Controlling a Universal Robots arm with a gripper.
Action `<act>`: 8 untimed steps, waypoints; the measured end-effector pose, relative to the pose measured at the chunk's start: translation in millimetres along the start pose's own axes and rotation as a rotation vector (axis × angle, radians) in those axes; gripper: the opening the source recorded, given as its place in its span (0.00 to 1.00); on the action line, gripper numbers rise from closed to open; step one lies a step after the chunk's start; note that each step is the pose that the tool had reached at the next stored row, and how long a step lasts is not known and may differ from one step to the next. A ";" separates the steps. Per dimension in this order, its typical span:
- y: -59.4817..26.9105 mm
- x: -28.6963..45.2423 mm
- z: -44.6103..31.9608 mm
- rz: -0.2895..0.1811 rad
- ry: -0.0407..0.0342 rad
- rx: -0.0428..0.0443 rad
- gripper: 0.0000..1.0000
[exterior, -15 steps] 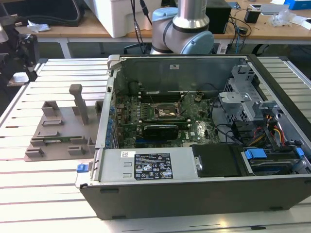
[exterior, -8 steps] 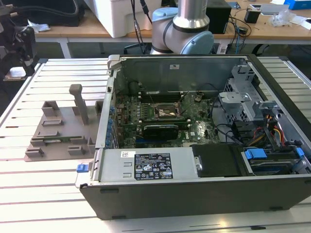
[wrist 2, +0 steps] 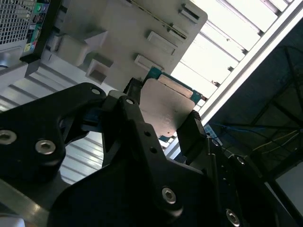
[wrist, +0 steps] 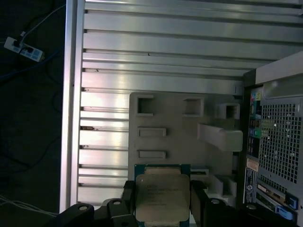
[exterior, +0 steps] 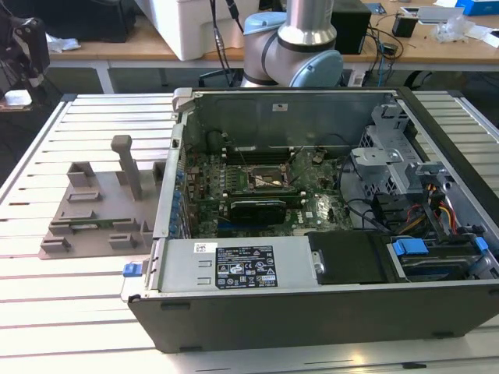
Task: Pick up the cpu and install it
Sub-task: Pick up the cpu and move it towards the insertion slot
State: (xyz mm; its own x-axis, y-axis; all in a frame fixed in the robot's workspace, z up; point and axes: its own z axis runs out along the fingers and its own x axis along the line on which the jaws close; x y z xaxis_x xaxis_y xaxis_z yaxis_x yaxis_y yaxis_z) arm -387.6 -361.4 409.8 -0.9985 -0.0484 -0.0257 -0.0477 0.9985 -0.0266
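The cpu [wrist: 162, 195], a flat square chip with a silver-grey top and a green rim, sits between my gripper's [wrist: 162, 201] two black fingers [wrist: 198, 203], one against each side edge. The second wrist view shows the same grip: the cpu [wrist 2: 163, 106] is held off the table by the gripper [wrist 2: 161, 124], well above the grey plastic block [wrist 2: 118, 33]. In the exterior view the open computer case [exterior: 312, 312] lies on the slatted table, with the bare processor socket [exterior: 269, 181] in the middle of its motherboard. The arm [exterior: 300, 43] stands behind the case.
The grey plastic block [exterior: 101, 210] with its upright post [exterior: 129, 167] lies on the exterior view's left, beside the case. A long black expansion card [exterior: 249, 210] sits just in front of the socket. Cables and a drive cage [exterior: 390, 156] crowd the case's right side. The table edge [wrist: 71, 94] runs close by.
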 end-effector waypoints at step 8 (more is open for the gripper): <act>-0.9 -18.8 0.4 0.000 0.0002 -0.0048 0.55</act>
State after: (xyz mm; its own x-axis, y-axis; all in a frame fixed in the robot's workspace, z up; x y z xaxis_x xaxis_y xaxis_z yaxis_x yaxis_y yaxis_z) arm -368.8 -361.3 409.8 -0.9985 -0.0482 -0.0255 -0.0477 0.9986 -0.0218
